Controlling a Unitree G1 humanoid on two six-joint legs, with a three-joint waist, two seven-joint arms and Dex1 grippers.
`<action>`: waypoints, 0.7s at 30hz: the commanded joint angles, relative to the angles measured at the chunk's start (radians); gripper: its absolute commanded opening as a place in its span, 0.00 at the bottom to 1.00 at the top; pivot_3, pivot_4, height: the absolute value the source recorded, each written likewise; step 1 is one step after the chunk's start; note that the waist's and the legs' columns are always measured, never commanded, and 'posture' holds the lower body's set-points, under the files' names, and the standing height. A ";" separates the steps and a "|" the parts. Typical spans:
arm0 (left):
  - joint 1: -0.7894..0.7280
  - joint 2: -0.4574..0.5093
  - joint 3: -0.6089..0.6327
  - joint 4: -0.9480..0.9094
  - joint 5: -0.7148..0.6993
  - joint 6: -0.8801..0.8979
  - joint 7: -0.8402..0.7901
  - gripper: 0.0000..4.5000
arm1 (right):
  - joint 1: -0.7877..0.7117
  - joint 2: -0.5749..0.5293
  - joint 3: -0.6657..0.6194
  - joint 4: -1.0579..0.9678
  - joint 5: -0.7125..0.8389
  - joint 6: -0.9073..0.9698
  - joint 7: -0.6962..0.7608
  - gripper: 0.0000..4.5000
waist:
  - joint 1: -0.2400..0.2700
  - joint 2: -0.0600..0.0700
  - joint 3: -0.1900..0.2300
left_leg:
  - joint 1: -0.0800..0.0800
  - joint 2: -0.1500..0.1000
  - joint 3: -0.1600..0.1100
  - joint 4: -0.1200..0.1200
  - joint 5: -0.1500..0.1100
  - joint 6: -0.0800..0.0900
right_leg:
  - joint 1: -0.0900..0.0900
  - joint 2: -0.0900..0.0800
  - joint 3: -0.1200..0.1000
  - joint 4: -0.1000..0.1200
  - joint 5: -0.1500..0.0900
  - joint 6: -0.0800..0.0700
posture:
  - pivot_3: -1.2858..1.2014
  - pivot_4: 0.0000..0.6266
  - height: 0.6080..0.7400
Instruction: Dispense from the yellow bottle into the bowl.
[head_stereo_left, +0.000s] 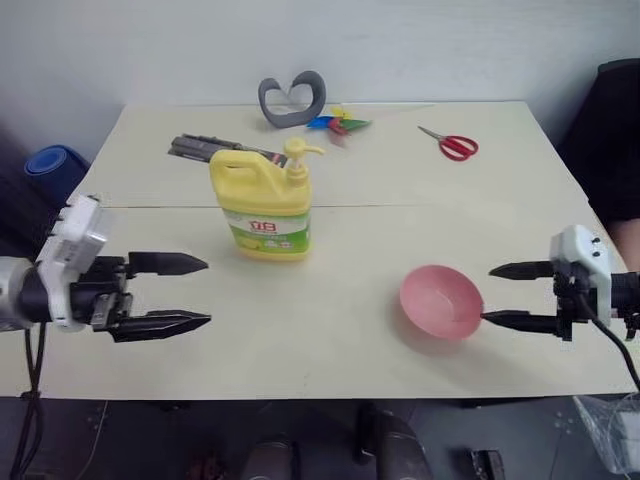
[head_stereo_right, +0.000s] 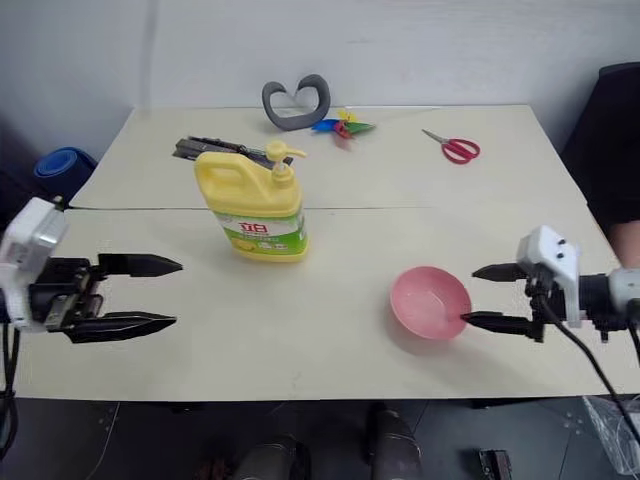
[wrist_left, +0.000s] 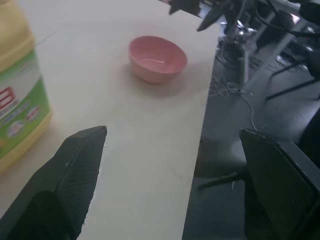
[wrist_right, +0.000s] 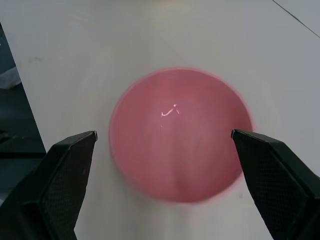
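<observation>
Both grippers hover spread wide over the near table (head_stereo_left: 330, 350) edge, holding nothing: left gripper (head_stereo_left: 205, 293) well short of the yellow bottle (head_stereo_left: 262, 205), right gripper (head_stereo_left: 490, 294) just beside the pink bowl (head_stereo_left: 441, 301). Bare tabletop separates bottle and bowl; scissors (head_stereo_left: 453, 145) lie far back.

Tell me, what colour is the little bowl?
Pink; the bowl shows best in the right wrist view.
</observation>
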 joint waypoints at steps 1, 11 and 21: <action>-0.076 0.001 -0.130 -0.051 0.051 -0.076 -0.042 1.00 | 0.063 0.037 -0.018 -0.161 0.001 0.050 -0.125 1.00 | 0.004 0.000 0.000 | 0.001 0.000 0.001 0.000 0.000 0.000 | 0.000 0.000 0.002 0.000 0.000 0.000 | 0.52 0.24 1.00; -0.315 -0.080 -0.371 0.055 0.145 -0.134 -0.125 1.00 | 0.199 0.128 0.205 -0.317 -0.221 0.002 -0.390 1.00 | 0.007 -0.005 0.000 | 0.010 0.003 0.013 0.000 -0.001 -0.002 | 0.002 0.008 0.011 0.001 0.001 -0.002 | 0.52 0.24 1.00; -0.389 -0.120 -0.418 0.095 0.196 -0.142 -0.152 1.00 | 0.146 0.207 0.330 -0.231 -0.337 -0.052 -0.479 0.53 | 0.002 -0.008 -0.001 | 0.010 0.004 0.014 0.000 -0.001 -0.002 | 0.001 0.009 0.011 0.000 0.002 -0.003 | 0.52 0.24 1.00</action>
